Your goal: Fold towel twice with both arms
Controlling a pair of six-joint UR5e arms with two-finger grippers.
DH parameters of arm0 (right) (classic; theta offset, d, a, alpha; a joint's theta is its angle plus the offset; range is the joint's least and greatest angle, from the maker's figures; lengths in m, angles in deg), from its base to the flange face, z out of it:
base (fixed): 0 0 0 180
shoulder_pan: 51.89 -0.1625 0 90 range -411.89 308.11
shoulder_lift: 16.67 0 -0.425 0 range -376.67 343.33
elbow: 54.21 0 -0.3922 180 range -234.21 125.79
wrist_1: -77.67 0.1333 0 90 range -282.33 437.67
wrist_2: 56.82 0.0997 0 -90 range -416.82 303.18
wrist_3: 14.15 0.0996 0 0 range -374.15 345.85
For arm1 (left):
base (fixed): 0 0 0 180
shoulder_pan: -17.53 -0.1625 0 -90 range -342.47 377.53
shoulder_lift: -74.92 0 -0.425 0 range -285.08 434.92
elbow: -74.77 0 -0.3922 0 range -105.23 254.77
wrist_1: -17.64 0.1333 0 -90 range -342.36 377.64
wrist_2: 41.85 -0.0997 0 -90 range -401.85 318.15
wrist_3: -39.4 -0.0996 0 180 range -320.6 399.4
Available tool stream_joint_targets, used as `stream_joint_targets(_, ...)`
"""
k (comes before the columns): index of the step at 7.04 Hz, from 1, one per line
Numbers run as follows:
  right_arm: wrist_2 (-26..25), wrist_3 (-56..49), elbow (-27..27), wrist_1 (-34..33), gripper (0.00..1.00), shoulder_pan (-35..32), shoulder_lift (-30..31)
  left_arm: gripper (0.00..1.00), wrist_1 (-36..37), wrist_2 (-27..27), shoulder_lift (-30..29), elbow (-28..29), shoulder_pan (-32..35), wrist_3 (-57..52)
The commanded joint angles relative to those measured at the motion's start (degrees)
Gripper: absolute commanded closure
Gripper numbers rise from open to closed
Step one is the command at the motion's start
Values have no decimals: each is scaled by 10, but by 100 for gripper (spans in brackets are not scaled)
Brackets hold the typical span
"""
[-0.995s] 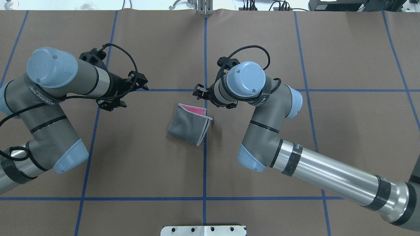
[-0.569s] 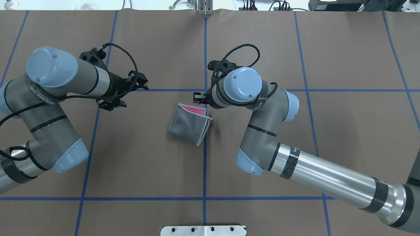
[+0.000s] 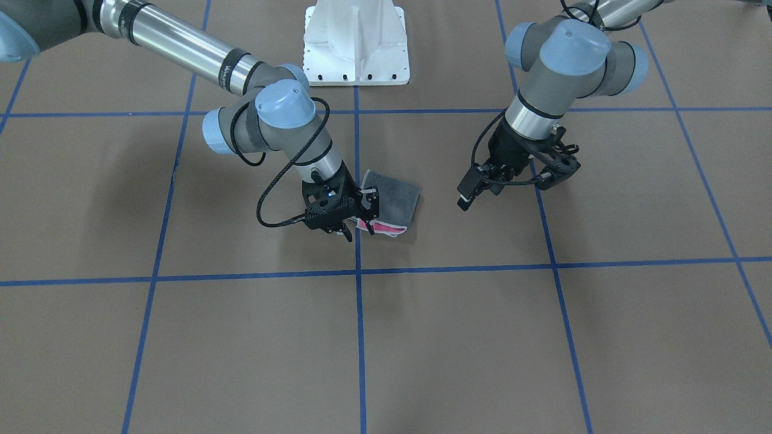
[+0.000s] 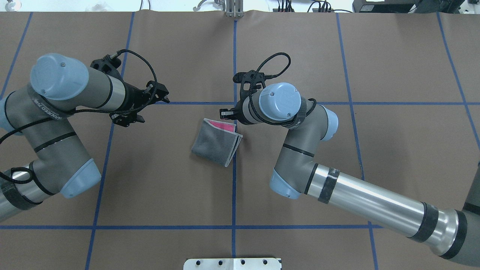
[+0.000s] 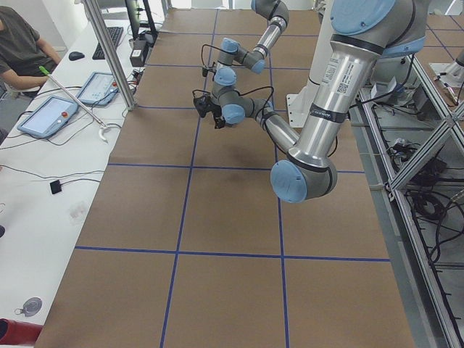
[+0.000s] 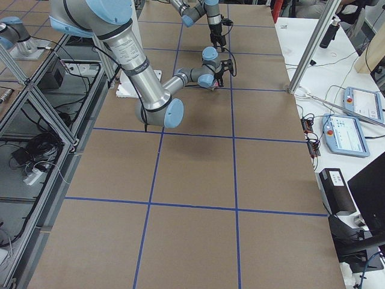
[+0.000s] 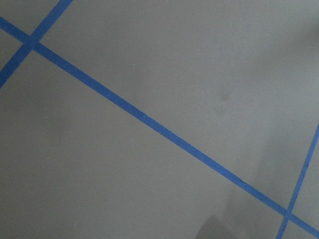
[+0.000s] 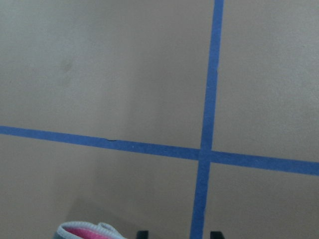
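Brown paper crossed by blue tape lines [image 4: 234,195] covers the table [image 4: 157,187], and nothing but the work piece lies in the central cells. The towel [image 4: 215,144] rests near the table centre, just touching the middle tape line, as a compact grey square with stacked stitched edges along its right side and a pink strip exposed at its far edge. Judging from the stacked layers, both folds appear complete; what is left is probably a small alignment of that pink strip, or withdrawal. The right claw [image 3: 360,232] sits low just beside the towel's far corner, fingers spread and gripping nothing; the wrist view shows both tips apart right by the towel's pink strip. The left claw [image 4: 150,108] hovers well apart from the towel, released and empty. Bare table surrounds the towel on its near and left sides, giving both arms free room to retreat.
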Motion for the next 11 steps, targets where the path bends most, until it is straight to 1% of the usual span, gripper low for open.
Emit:
stream_joint_targets(1, 2, -1, 7, 6, 49, 3, 0, 0, 0, 0, 0, 0, 0, 0)
stream_joint_targets(2, 4, 0, 6, 6, 50, 5, -1, 0, 0, 0, -1, 0, 0, 0)
stream_joint_targets(6, 3, 7, -1, 8, 68, 9, 6, 0, 0, 0, -1, -2, 2, 1)
stream_joint_targets(8, 3, 13, -6, 8, 100, 9, 10, 0, 0, 0, -1, -4, 4, 1)
stream_joint_targets(11, 3, 14, -6, 8, 100, 9, 12, 0, 0, 0, -1, -4, 5, 1)
